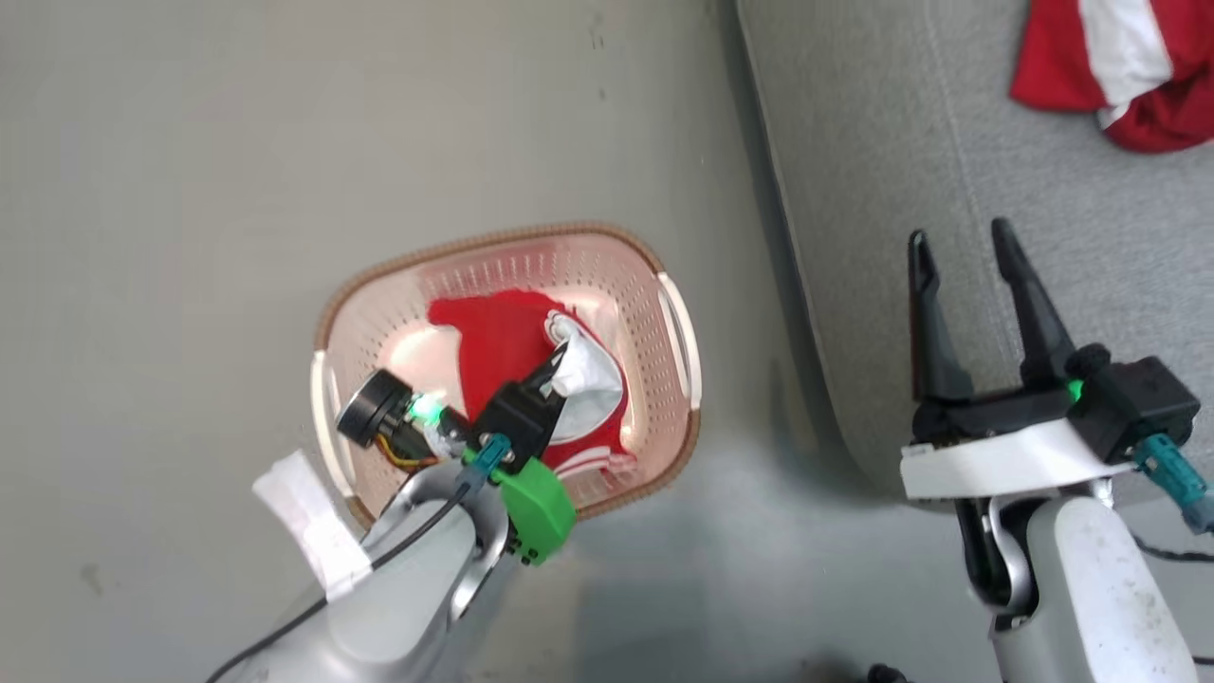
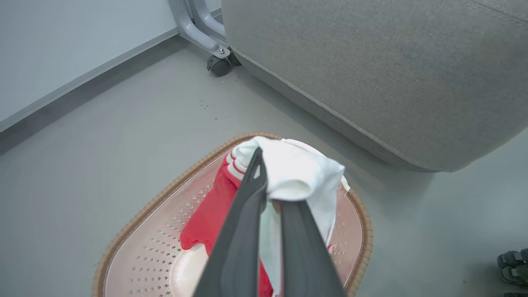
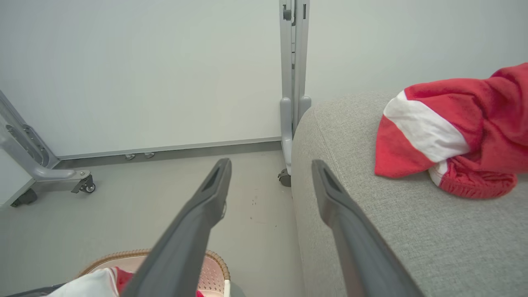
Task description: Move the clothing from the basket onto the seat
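The clothing in the small cream-white perforated plastic basket, which has a brown woven-look rim, is one soft red fabric garment with a broad white panel. A matching red-and-white garment lies crumpled on the large grey woven-fabric sofa seat. The task therefore looks about half done. The basket stands on the grey floor, just beside the seat's rounded edge. The left gripper reaches down into the basket, and its two dark fingers are pinched together on a fold of the white panel. In the left wrist view that fold bunches over the fingertips while the red part trails down to the basket's bottom. The right gripper hovers over the near edge of the seat with its fingers spread wide and nothing between them. What probably remains is lifting this garment clear of the rim, carrying it across to the seat and letting it go.
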You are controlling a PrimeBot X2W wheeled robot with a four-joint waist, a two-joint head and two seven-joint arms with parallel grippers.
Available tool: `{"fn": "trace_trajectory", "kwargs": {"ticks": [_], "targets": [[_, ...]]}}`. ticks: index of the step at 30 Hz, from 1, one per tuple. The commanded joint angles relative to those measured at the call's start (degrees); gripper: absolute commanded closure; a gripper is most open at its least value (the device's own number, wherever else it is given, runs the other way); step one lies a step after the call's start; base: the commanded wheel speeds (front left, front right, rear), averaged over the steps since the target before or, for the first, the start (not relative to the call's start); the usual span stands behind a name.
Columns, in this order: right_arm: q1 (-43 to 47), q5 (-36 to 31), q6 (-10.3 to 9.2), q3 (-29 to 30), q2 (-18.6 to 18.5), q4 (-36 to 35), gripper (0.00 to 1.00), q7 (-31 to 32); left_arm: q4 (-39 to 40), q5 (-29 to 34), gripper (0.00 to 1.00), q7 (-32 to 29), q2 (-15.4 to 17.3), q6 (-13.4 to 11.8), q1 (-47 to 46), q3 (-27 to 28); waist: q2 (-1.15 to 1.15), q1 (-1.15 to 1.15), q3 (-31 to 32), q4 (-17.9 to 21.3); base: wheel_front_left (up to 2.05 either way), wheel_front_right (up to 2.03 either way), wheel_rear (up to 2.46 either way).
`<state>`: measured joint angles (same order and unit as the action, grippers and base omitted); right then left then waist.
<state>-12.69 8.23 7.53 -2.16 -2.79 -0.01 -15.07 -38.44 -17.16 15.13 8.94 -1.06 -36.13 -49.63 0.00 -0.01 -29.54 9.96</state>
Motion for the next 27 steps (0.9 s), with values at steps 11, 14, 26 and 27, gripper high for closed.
{"fn": "trace_trajectory", "kwargs": {"ticks": [11,14,26,27], "targets": [[7.7,1.9,-0.07,-2.3,-0.2,4.5,0.0,-0.2,11.3,1.6,1.0,0.0,0.5,-1.7,12.5,10.6,0.0,0.01,24.2,-1.6,0.0,0.0,0.0],[9.2,2.3,-0.07,-2.6,-0.2,5.0,0.0,-0.2,13.8,2.3,1.0,0.0,0.1,-1.5,14.0,12.5,0.0,0.01,26.2,-1.6,0.0,0.0,0.0],[10.8,3.4,-0.07,-4.8,-0.2,6.1,0.0,-0.2,24.8,5.8,1.0,0.0,-1.5,-0.5,14.6,18.5,0.0,0.01,28.9,-1.3,0.0,0.0,0.0],[11.1,3.3,-0.07,-4.9,-0.2,6.1,0.0,-0.2,25.8,5.9,1.0,0.0,-1.8,-0.4,14.8,18.9,0.0,0.01,29.1,-1.3,0.0,0.0,0.0]]}}
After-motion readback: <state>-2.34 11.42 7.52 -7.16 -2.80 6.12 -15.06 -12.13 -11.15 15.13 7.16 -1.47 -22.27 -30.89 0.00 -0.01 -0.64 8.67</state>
